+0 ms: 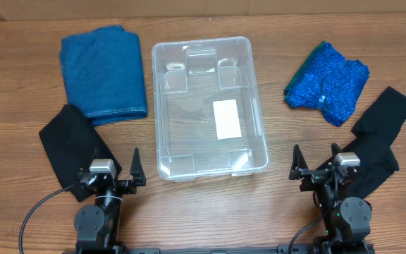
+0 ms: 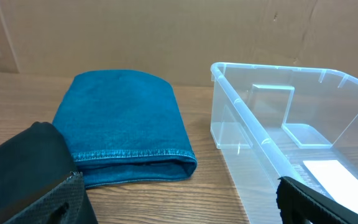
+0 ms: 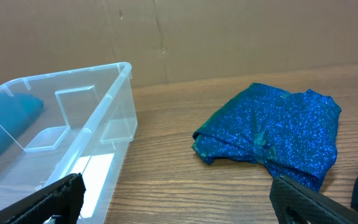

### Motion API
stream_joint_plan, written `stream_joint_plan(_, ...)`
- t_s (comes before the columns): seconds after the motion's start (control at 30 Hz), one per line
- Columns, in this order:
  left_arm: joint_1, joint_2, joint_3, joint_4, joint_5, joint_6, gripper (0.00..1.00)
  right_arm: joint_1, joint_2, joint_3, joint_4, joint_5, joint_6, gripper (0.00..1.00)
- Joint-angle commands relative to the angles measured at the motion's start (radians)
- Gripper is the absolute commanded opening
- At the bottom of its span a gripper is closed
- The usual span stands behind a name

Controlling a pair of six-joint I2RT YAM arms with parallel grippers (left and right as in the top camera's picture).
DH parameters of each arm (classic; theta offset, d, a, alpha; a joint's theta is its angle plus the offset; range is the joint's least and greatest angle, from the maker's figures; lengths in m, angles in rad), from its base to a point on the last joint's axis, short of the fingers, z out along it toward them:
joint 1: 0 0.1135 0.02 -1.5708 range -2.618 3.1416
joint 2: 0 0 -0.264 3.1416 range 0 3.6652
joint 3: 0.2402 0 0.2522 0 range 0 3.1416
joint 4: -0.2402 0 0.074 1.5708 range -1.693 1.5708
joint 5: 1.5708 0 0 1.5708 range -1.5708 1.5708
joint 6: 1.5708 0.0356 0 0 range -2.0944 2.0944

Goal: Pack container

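Note:
The clear plastic container (image 1: 252,92) stands empty in the middle of the table, a white label (image 1: 226,118) on its base; it also shows in the left wrist view (image 2: 247,112) and the right wrist view (image 3: 114,93). A folded blue denim cloth (image 1: 104,70) lies to its left, also in the left wrist view (image 2: 126,124). A sparkly blue garment (image 1: 328,83) lies to its right, also in the right wrist view (image 3: 278,127). My left gripper (image 1: 115,171) and right gripper (image 1: 314,164) are open and empty near the front edge.
A black cloth (image 1: 72,144) lies at the front left beside my left gripper, also in the left wrist view (image 2: 17,162). Another black cloth (image 1: 379,134) lies at the front right. A cardboard wall (image 2: 166,31) stands behind the table.

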Motion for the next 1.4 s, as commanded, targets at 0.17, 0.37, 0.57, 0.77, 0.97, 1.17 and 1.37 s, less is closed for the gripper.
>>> stream_joint_plan(0.17,-0.006,-0.011,-0.007,0.005,0.007,-0.008,1.0,-0.007,-0.005,0.004,0.006,0.006,0.002,1.0)
stream_joint_plan(0.37,-0.006,-0.011,-0.007,0.005,0.007,-0.008,1.0,-0.007,-0.005,0.004,0.006,0.006,0.002,1.0)
stream_joint_plan(0.57,-0.006,-0.011,-0.007,0.005,0.007,-0.008,1.0,-0.007,-0.005,0.004,0.006,0.006,0.002,1.0)
stream_joint_plan(0.77,-0.006,-0.011,-0.007,0.005,0.007,-0.007,1.0,-0.007,-0.005,0.004,0.006,0.006,0.002,1.0)
stream_joint_plan(0.97,-0.006,-0.011,-0.007,0.005,0.007,-0.008,1.0,-0.007,-0.005,0.004,0.006,0.006,0.002,1.0)
stream_joint_plan(1.17,-0.006,-0.011,-0.007,0.01,0.008,-0.008,1.0,-0.007,-0.005,0.004,0.006,-0.019,0.002,1.0)
stream_joint_plan(1.37,-0.006,-0.011,-0.007,0.033,-0.008,-0.029,1.0,-0.007,0.005,0.004,0.007,-0.062,0.064,1.0)
